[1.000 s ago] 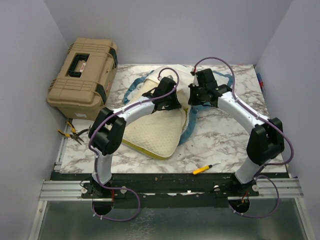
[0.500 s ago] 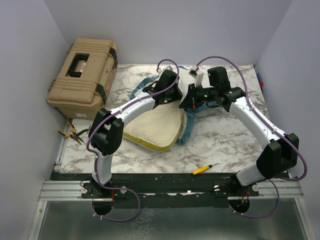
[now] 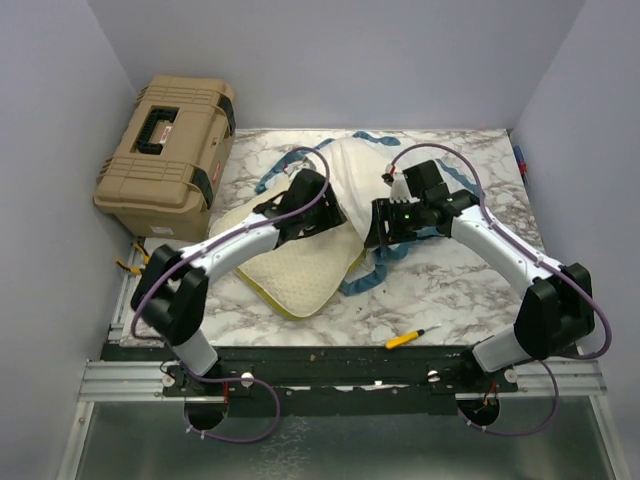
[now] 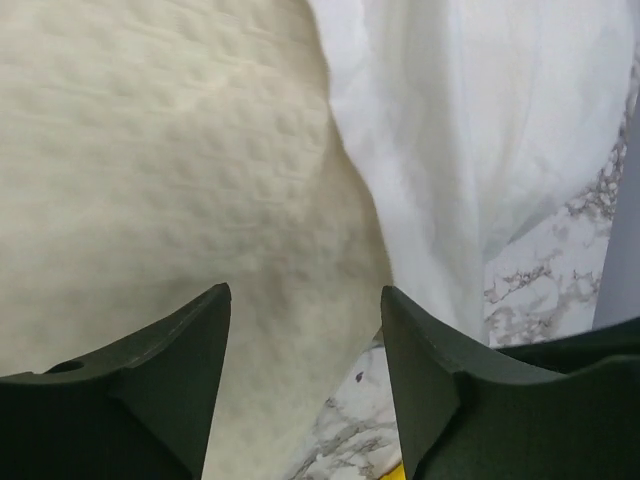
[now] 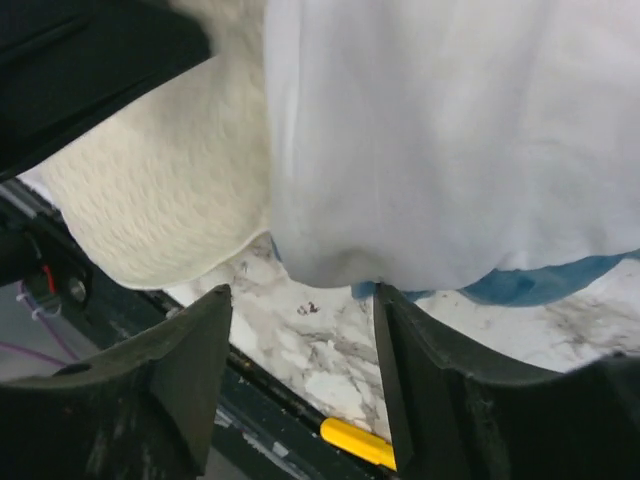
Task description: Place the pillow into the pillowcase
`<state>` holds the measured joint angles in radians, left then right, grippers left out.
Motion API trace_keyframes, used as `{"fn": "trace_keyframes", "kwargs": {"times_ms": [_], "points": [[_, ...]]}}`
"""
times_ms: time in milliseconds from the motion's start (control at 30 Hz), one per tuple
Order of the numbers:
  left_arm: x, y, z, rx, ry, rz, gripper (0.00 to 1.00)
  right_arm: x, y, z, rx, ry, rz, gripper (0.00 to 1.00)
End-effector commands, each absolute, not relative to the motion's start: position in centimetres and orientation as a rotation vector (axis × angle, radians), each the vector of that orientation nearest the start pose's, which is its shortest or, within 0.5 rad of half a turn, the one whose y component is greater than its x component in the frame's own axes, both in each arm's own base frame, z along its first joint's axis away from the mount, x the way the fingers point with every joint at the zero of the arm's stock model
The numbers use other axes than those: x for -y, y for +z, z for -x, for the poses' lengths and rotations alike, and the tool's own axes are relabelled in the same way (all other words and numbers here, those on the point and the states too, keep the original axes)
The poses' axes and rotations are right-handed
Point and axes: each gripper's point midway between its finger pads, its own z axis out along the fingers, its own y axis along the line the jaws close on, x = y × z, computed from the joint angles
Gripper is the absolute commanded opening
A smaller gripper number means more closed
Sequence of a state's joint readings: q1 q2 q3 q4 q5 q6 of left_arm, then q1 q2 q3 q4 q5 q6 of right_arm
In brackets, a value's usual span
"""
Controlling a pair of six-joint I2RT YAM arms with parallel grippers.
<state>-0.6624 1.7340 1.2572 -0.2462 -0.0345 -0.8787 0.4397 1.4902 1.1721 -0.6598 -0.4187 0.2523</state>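
Below left hand, pillow, pillowcase alongside

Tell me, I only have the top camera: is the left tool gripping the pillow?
Observer: No. Its wrist view shows the left tool open above the pillow, holding nothing.
Operator: And the right tool?
Observer: Open and empty too, hanging over the pillowcase, whose plain white inside faces it.
Operator: Any gap between pillowcase and pillow under the arms?
Observer: None shows. In the right wrist view the white inside meets the pillow directly, though I cannot tell which overlaps.
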Motion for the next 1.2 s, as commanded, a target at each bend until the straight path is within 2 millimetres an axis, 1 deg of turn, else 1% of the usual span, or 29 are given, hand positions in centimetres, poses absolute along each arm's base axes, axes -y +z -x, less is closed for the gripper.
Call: {"fn": "trace_keyframes", "kwargs": {"times_ms": [0, 67, 167, 200, 267, 367, 433, 500, 567, 600, 633, 667, 700, 767, 833, 867, 900, 933, 967, 1067, 1133, 1167], "points": [[24.6, 15.8, -34.3, -2.31, -0.567, 0.367, 0.66, -21.6, 17.6, -32.2, -2.446, 0.626, 0.368, 0.68], [22.8, 15.8, -33.2, -2.323, -0.523, 0.379, 0.69, -22.0, 18.0, -34.2, -2.415, 0.595, 0.377, 0.76], [20.8, 15.8, -32.0, -2.336, -0.477, 0.382, 0.71, -23.2, 17.9, -37.3, -2.398, 0.567, 0.391, 0.82], [20.2, 15.7, -31.7, -2.341, -0.462, 0.383, 0.72, -23.7, 18.1, -38.4, -2.384, 0.562, 0.395, 0.83], [19.0, 15.3, -31.4, -2.352, -0.434, 0.392, 0.72, -24.8, 17.9, -40.6, -2.363, 0.536, 0.408, 0.85], [17.8, 14.1, -31.2, -2.385, -0.412, 0.418, 0.72, -26.7, 17.9, -43.5, -2.33, 0.49, 0.437, 0.86], [17.5, 13.1, -31.1, -2.413, -0.407, 0.436, 0.72, -28.1, 17.6, -45.0, -2.307, 0.46, 0.455, 0.86], [17.7, 11.8, -31.2, -2.452, -0.403, 0.427, 0.72, -29.2, 17.5, -46.4, -2.283, 0.431, 0.459, 0.85], [18.4, 10.5, -31.4, -2.493, -0.418, 0.409, 0.71, -29.9, 16.6, -47.4, -2.285, 0.375, 0.455, 0.83], [18.9, 9.9, -31.5, -2.508, -0.436, 0.402, 0.68, -29.6, 15.6, -47.9, -2.297, 0.31, 0.443, 0.81], [19.5, 9.4, -31.7, -2.518, -0.463, 0.393, 0.63, -29.6, 15.1, -48.2, -2.299, 0.276, 0.437, 0.78], [20.2, 9.0, -31.9, -2.524, -0.487, 0.383, 0.57, -29.6, 14.6, -48.4, -2.301, 0.261, 0.442, 0.71], [20.6, 8.5, -32.2, -2.529, -0.502, 0.379, 0.49, -29.7, 14.2, -48.4, -2.302, 0.257, 0.451, 0.62], [21.3, 8.1, -32.9, -2.521, -0.518, 0.373, 0.29, -29.9, 13.7, -48.2, -2.308, 0.269, 0.466, 0.39], [22.0, 8.1, -33.8, -2.505, -0.534, 0.366, 0.06, -30.5, 13.8, -47.7, -2.316, 0.321, 0.491, 0.23], [22.3, 8.4, -34.4, -2.49, -0.543, 0.359, 0.0, -31.1, 14.0, -47.1, -2.318, 0.374, 0.516, 0.17], [22.6, 9.0, -34.9, -2.47, -0.551, 0.352, 0.0, -31.9, 14.6, -46.4, -2.313, 0.443, 0.547, 0.11], [22.9, 9.9, -35.5, -2.44, -0.563, 0.344, 0.0, -32.8, 15.5, -45.5, -2.3, 0.529, 0.588, 0.03], [23.3, 11.1, -36.2, -2.402, -0.584, 0.335, 0.0, -33.8, 16.2, -44.5, -2.29, 0.619, 0.627, 0.0], [24.1, 15.4, -37.8, -2.276, -0.655, 0.322, 0.0, -36.2, 19.0, -40.8, -2.252, 0.915, 0.727, 0.0], [24.6, 18.4, -38.6, -2.195, -0.711, 0.322, 0.0, -37.0, 20.6, -38.5, -2.232, 1.079, 0.745, 0.0], [24.9, 19.4, -38.9, -2.167, -0.739, 0.321, 0.0, -37.3, 21.4, -37.5, -2.218, 1.153, 0.745, 0.0]]}}
